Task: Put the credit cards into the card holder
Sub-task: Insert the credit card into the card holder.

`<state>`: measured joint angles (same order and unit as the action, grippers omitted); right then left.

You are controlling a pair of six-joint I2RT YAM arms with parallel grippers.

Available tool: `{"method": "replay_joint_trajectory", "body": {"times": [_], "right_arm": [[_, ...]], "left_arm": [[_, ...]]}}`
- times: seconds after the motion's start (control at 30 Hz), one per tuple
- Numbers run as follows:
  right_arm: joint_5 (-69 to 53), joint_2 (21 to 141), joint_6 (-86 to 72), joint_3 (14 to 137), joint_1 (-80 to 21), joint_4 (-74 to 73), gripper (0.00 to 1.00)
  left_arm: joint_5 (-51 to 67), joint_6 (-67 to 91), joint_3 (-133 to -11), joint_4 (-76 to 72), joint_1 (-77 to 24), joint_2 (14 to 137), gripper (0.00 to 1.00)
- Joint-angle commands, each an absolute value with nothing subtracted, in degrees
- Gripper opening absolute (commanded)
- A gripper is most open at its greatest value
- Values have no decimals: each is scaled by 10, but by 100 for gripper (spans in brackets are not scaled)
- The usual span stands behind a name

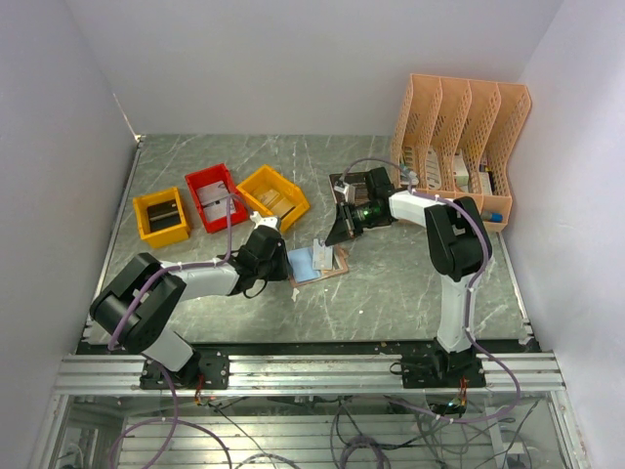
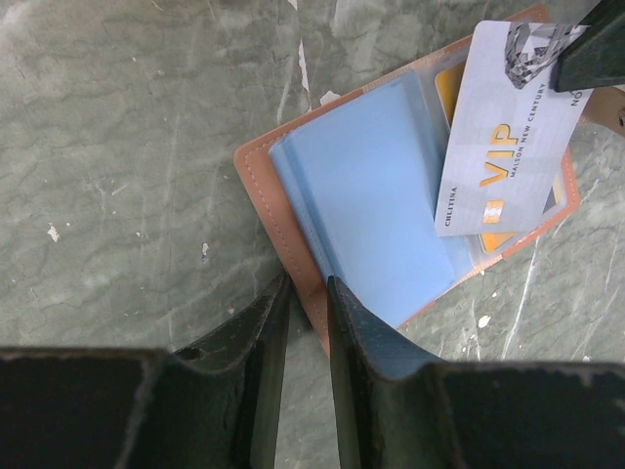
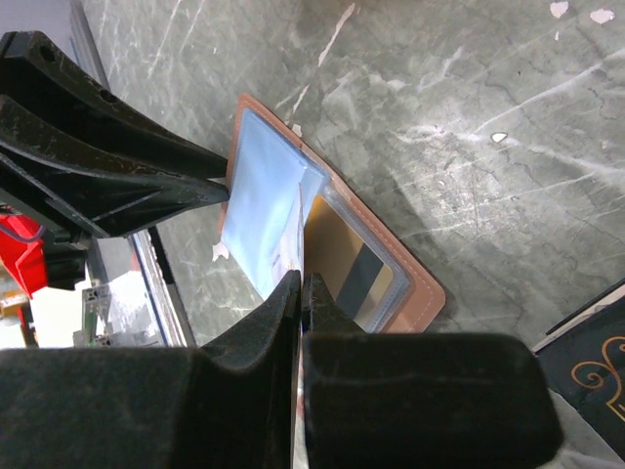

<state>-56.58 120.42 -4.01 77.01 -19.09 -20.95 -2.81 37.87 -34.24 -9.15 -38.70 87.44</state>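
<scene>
The left hand [image 2: 306, 293] pinches the near edge of the open tan leather-like card holder [image 2: 259, 186], which lies on the grey marbled tabletop [image 2: 117, 147]. A light blue card [image 2: 376, 215] and an orange-gold card [image 3: 342, 256] sit in its clear sleeves. The right hand [image 3: 303, 285] is clamped on the grey-silver VIP card [image 2: 508, 127], tilted above one pocket. The card's corner could snag the sleeve lip and bow. A hard push might also drag the holder out of that thin pinch.

Yellow bin [image 1: 162, 216], red bin [image 1: 217, 197], orange bin [image 1: 272, 196] in row; peach file rack [image 1: 459, 147] back-right; black book [image 3: 586, 366].
</scene>
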Motion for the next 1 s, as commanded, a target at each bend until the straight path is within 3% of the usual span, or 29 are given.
{"method": "replay_joint_trajectory", "body": {"times": [0.0,0.5,0.67,0.8,0.97], "right_arm": [[-556,1222,-34,766,-196,-209,0],[-542,1193,-36,765,-193,-201,0],[-538,1180,-37,761,-185,-198,0],[-542,1178,-37,762,-183,-197,0],[-542,1174,-40,759,-182,-193,0]], "left_arm": [[-38,366,-352,-83,-384,870,33],[-58,366,-338,-85,-385,796,35],[-27,373,-335,-119,-385,781,27],[9,383,-341,-154,-387,825,18],[23,388,-343,-179,-390,879,13]]}}
